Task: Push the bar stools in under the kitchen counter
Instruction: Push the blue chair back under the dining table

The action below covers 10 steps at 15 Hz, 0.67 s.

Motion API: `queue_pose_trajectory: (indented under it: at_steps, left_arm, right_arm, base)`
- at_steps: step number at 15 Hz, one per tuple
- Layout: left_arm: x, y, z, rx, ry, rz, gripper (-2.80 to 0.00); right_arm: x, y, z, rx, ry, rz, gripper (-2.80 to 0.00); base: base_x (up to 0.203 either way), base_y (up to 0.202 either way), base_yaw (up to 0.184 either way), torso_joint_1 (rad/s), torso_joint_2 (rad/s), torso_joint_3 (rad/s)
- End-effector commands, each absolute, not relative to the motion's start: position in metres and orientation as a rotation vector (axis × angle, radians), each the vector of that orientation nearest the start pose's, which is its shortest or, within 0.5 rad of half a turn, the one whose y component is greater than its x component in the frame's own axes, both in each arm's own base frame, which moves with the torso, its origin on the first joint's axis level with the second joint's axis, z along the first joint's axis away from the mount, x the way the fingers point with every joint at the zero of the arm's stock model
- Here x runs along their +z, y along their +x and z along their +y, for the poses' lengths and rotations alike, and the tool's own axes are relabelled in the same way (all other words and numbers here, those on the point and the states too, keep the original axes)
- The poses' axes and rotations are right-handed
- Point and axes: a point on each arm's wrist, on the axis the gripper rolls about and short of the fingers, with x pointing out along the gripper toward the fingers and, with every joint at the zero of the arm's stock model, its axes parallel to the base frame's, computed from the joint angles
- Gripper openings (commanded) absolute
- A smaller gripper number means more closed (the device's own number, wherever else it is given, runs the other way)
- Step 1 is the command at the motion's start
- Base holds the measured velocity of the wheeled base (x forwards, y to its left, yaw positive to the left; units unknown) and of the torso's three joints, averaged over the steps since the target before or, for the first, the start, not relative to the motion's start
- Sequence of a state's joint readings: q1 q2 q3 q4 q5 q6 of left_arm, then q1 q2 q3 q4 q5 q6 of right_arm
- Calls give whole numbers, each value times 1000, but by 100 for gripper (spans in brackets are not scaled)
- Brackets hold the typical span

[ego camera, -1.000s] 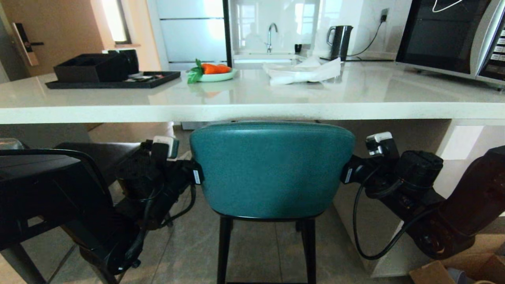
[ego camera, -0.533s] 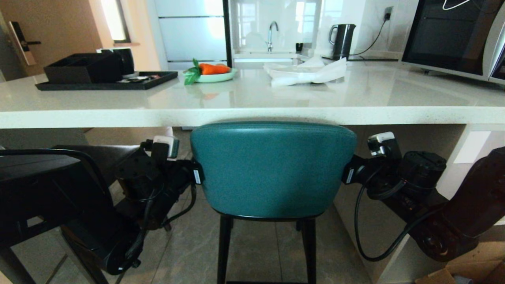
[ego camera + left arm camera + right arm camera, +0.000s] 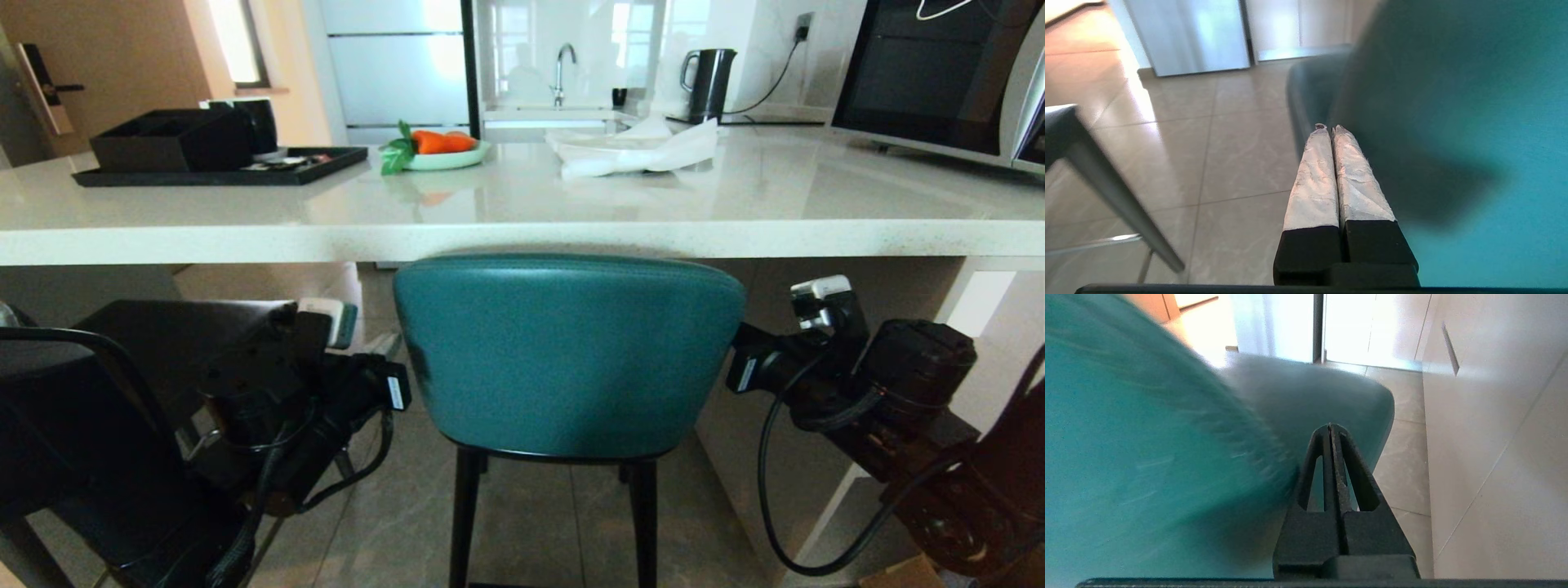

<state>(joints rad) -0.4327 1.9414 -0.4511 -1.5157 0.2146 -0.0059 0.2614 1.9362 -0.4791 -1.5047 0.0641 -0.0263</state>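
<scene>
Two pinched-shut grippers, left [image 3: 1329, 130] and right [image 3: 1330, 428], flanked the rounded teal leather stool [image 3: 565, 353] at nine and three o'clock beneath the white speckled stone bench [image 3: 522, 237], gripping nothing, so an uneven shove could have twisted it sideways.

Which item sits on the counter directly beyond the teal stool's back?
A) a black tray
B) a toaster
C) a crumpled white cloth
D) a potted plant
C: a crumpled white cloth lies on the counter straight beyond the teal stool; the black tray is further left.
</scene>
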Motion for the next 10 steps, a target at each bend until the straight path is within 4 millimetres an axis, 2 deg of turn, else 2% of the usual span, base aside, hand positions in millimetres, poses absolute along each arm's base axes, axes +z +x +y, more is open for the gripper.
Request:
queue_pose_trajectory:
  at_steps: [1,6,10]
  left_arm:
    - [142,246,-106,-196,-49,-99,-280]
    - [160,191,-79,-131,-72,-147,-280]
    - [187,147,-52,-58,-92,-251,-280]
  right_arm:
    - [143,266,69,300,-7,-108,-280]
    - [162,207,52,251,20,-158,-280]
    - [178,164,41,218,25,-226,-280]
  base:
    - [0,0,0,0,0,0]
    - [0,0,0,0,0,0]
    - [0,0,0,0,0,0]
